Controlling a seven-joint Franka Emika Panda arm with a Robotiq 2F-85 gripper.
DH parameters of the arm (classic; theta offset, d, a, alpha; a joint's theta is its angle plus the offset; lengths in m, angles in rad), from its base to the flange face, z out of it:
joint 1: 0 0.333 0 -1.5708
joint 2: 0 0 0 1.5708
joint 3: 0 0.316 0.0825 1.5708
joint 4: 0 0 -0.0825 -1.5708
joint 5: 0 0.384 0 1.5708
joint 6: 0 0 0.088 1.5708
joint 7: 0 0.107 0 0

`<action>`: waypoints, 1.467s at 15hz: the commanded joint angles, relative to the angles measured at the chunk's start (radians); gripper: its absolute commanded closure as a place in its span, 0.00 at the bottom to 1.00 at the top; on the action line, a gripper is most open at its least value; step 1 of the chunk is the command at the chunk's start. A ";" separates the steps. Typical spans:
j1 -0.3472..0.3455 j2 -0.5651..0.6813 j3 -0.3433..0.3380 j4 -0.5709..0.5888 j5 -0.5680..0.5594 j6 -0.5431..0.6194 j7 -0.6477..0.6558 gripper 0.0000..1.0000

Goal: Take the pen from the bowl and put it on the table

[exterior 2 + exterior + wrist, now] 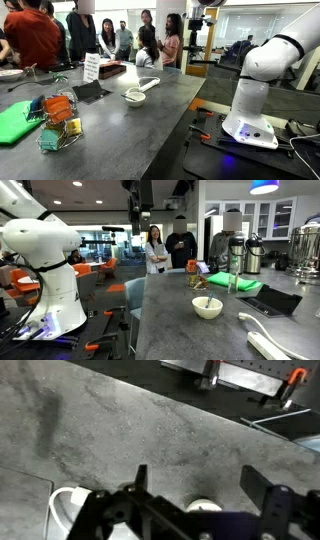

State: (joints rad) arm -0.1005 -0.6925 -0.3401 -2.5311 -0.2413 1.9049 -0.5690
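Note:
The cream-white bowl (207,307) stands on the dark grey table (170,320); it shows in both exterior views (134,96). A thin dark stick, the pen (208,302), seems to lie in it, too small to be sure. My gripper (197,482) is open and empty, high above the table with its fingers pointing down. In the wrist view only the bowl's rim (205,506) shows, below the fingertips and partly hidden by the gripper body. The pen is hidden in the wrist view.
A black flip-up lid in the table, a white cable with plug strip (268,343), a green cloth (235,283) and steel thermos jugs (246,252) stand beyond the bowl. A wire basket of packets (55,125) is nearby. The robot base (250,110) is beside the counter. People stand behind.

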 commanded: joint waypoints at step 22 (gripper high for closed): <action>0.054 0.100 0.016 0.061 0.013 0.040 -0.018 0.00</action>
State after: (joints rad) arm -0.0775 -0.6748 -0.3343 -2.5235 -0.2397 1.9235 -0.5689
